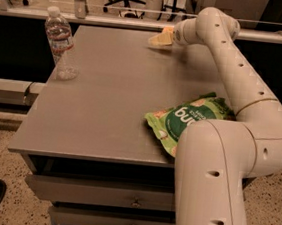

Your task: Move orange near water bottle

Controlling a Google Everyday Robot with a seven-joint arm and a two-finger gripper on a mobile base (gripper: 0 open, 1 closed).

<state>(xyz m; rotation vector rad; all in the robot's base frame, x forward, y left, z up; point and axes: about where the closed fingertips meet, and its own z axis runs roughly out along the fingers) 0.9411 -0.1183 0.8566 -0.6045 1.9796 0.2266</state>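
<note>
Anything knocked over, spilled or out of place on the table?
Nothing stands out. The water bottle is upright far left; the snack bag lies flat front right; the gripper is at the table's far edge.
</note>
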